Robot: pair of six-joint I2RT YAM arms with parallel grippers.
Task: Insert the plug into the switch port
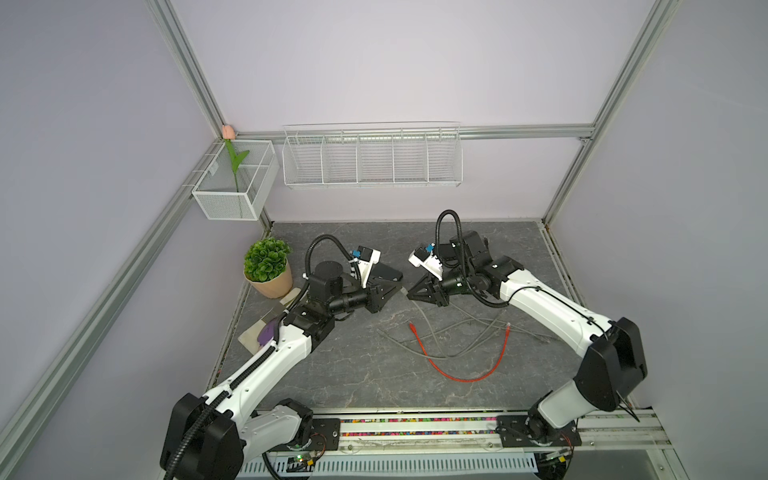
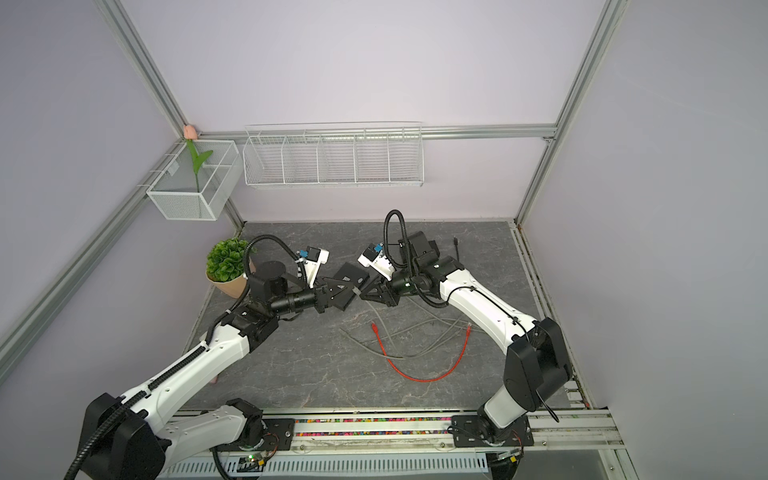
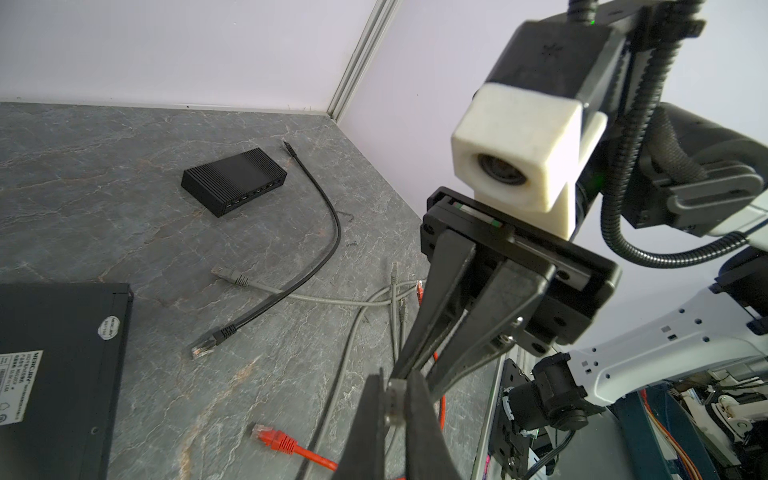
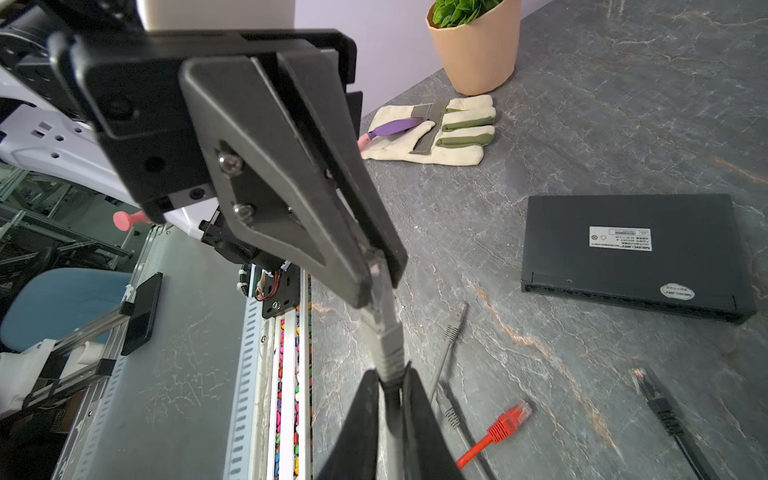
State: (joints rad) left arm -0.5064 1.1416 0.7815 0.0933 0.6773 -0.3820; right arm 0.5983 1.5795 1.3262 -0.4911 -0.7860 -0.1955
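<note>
The plug (image 4: 384, 332), grey, hangs in the air between the two hands, which meet tip to tip above the middle of the worktop (image 1: 332, 374). The left hand (image 3: 395, 397) is pressed together on the plug's front end. The right hand (image 4: 390, 376) has its fingers snug against the boot behind it. Both arms reach in low, wrists nearly level. The switch (image 4: 631, 249) lies flat just behind the hands, label up. A red cable (image 1: 457, 365), loose grey cables (image 3: 320, 298) and a black flat cable (image 3: 307, 266) sprawl below. A glove (image 4: 436, 133) and a potted plant (image 1: 268, 266) sit well aside.
</note>
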